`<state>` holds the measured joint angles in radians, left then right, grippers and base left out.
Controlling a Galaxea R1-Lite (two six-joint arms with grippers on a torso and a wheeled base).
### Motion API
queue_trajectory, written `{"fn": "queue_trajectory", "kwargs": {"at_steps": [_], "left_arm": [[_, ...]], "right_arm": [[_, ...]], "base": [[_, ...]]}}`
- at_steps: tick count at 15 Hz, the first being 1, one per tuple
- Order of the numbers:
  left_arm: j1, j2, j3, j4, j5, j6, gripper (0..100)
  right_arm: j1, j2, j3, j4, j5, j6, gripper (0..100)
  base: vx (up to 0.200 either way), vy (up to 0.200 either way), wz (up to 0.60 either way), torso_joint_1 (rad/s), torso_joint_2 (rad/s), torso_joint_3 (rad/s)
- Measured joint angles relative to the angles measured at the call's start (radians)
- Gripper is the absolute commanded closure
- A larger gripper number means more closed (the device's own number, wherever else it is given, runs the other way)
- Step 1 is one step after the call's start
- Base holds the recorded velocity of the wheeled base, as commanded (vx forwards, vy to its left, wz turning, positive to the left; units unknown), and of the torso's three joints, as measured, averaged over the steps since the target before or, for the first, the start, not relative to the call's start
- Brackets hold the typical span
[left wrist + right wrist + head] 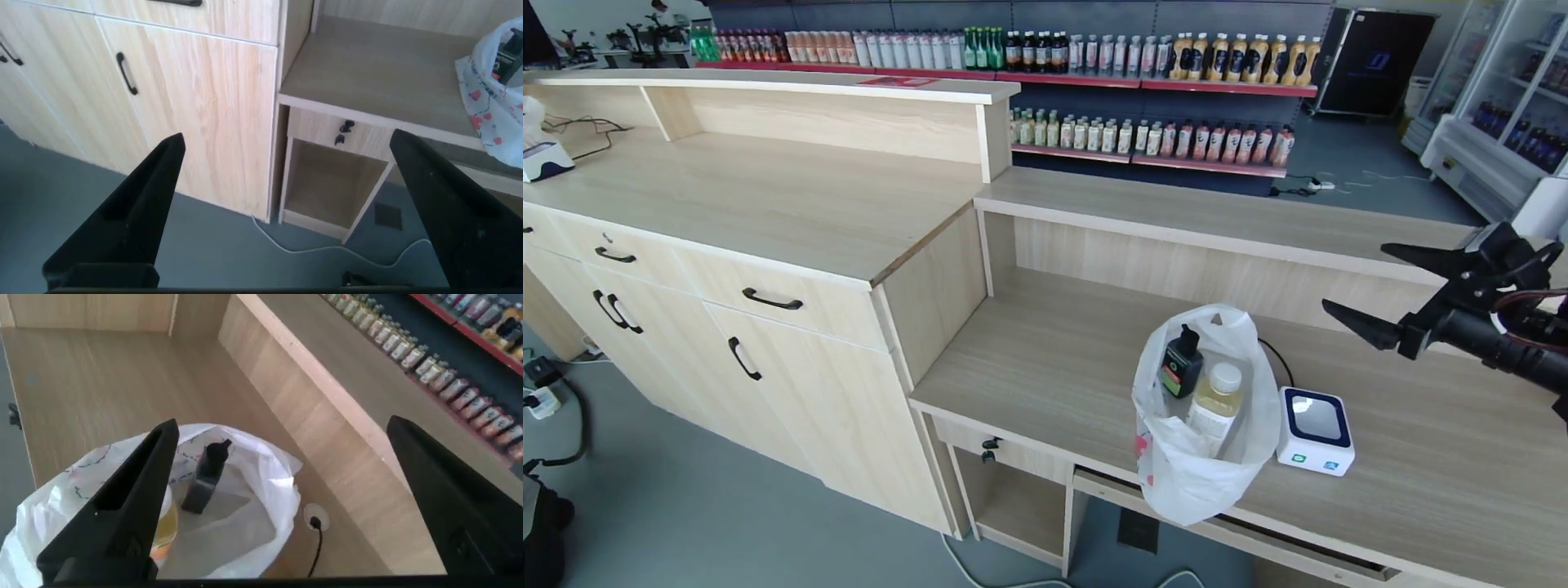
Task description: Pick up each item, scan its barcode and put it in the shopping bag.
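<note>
1. Shopping bag (1194, 482), white plastic, upright near the front edge of the lower desk (1029, 359) in the head view, mouth open; inside it, dark pump bottle (1181, 367) leaning beside pale yellow bottle (1217, 400) with a white cap; white scanner (1315, 429) with a dark-rimmed window just beside the bag, on the robot's right; black cable (1278, 359) behind the scanner, next to the bag; right gripper (1356, 278) in the air over the desk, to the right of bag and scanner and well apart from both, fingers spread wide, nothing between them; taller counter (752, 196) with drawers and dark handles to the left; drink shelves (1143, 57) along the back wall.
2. Left wrist view: left gripper (286, 139) spread wide and empty, over grey floor (163, 188), facing pale cabinet doors (204, 106) and the open niche (331, 184) under the desk; small lock (347, 128) on the drawer front above that niche; edge of the shopping bag (490, 98) on the desk top; white cord (327, 245) lying on the floor.
3. Right wrist view: right gripper (282, 423) with fingers wide apart, holding nothing; shopping bag (274, 469) below and between them, untouched; dark pump bottle (204, 478) inside, pale yellow bottle (166, 531) partly hidden behind one finger; black cable (313, 531) beside the bag, by a round grommet; drink shelves (458, 384) beyond the back panel.
</note>
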<state>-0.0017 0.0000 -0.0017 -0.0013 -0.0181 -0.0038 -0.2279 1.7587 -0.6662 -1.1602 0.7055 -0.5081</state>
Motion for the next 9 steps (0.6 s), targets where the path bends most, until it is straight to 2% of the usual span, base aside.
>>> {"fn": "queue_trajectory", "kwargs": {"at_steps": [6,9], "left_arm": [[0.002,0.000,0.000,0.000,0.000,0.000,0],[0.001,0.000,0.000,0.000,0.000,0.000,0]], "right_arm": [[-0.023,-0.396,-0.003,0.422,-0.291,0.151,0],[-0.016,-0.590,0.144,0.481,-0.388,0.206,0]], "base": [[0.000,0.000,-0.60,0.001,0.00,0.001],[0.000,0.000,0.00,0.000,0.00,0.000]]}}
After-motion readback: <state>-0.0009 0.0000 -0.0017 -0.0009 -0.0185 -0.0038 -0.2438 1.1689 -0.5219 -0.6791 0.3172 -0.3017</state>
